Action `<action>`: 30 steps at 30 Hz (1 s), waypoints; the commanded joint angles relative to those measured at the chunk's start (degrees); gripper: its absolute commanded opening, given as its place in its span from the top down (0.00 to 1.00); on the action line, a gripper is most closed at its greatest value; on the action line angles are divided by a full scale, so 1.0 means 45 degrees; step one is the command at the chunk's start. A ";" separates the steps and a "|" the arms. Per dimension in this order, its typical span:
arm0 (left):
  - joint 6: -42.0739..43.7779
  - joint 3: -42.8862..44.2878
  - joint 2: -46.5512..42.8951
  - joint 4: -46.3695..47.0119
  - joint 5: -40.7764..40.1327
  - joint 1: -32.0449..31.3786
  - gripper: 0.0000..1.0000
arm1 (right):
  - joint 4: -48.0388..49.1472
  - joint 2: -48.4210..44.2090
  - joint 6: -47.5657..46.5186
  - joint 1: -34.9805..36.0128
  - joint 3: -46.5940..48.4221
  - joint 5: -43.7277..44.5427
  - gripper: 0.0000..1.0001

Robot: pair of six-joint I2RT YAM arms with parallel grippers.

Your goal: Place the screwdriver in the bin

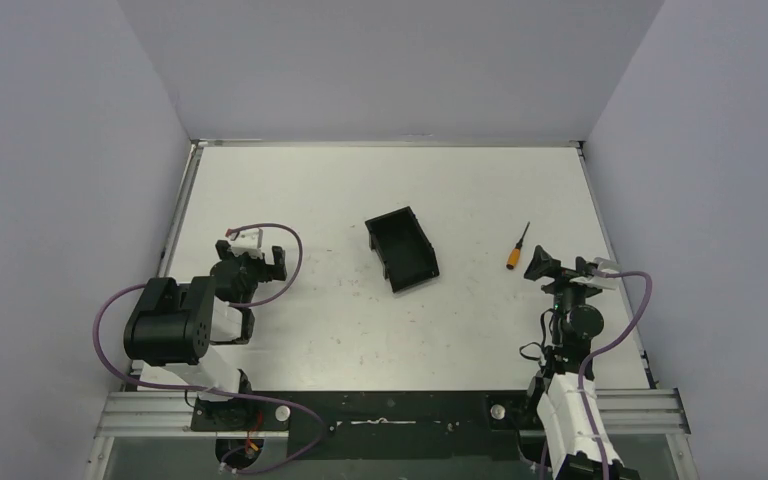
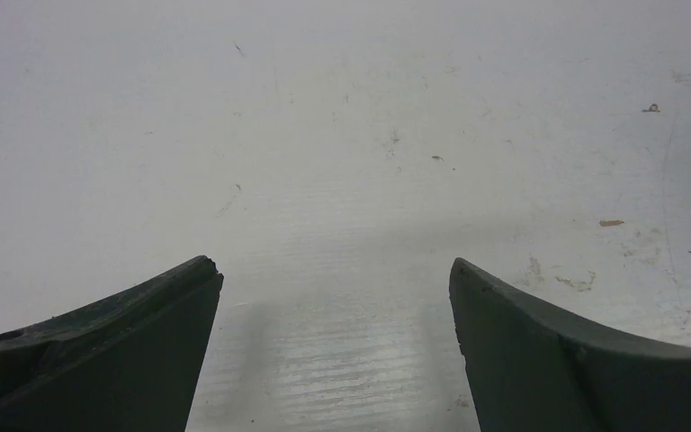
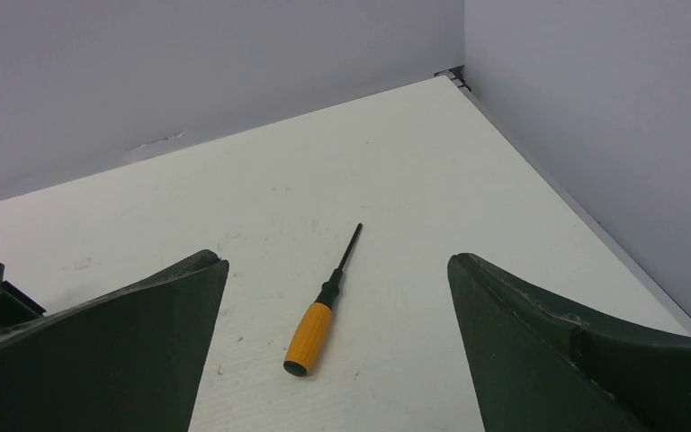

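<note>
My right gripper [image 3: 335,262] is spread wide with nothing between its fingers [image 3: 135,351], low over the table [image 1: 360,180]. My left gripper [image 2: 334,266] also hangs apart and empty, over bare surface on the other side. Just ahead of my right fingertips, and roughly centred in the gap, lies the screwdriver [image 3: 324,302], flat on the table. The butt of its orange handle [image 3: 309,337] is nearest me and its thin black shaft [image 3: 349,247] points away toward the far right corner. I am not touching it. I judge it light and rigid. The rounded handle will likely roll if nudged from one side, and the shaft is too thin to pinch surely. So I would close across the middle of the handle, with both pads meeting it together. Farther off to my left sits the bin [image 1: 388,217], well apart from the screwdriver, open side up. Only a corner of it shows at the edge of my wrist view.
</note>
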 commanded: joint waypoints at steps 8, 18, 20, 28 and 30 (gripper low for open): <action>-0.0152 0.0206 -0.0083 0.0703 0.0088 -0.0026 0.03 | -0.2422 -0.1550 0.1872 0.0082 0.0659 0.1719 0.00; -0.0152 0.0207 -0.0087 0.0695 0.0074 -0.0030 0.03 | -0.8690 0.1815 0.1498 0.0099 0.8598 -0.0336 0.00; -0.0144 0.0215 -0.0079 0.0679 0.0085 -0.0031 0.03 | -1.0958 0.3760 0.1193 0.0099 1.0562 -0.0296 0.00; -0.0145 0.0216 -0.0081 0.0681 0.0071 -0.0036 0.03 | -1.5193 1.0161 -0.0416 0.0826 1.3811 -0.0837 0.00; -0.0147 0.0217 -0.0090 0.0678 0.0070 -0.0031 0.03 | -1.5184 1.1045 -0.0523 0.1600 1.3608 0.0365 0.00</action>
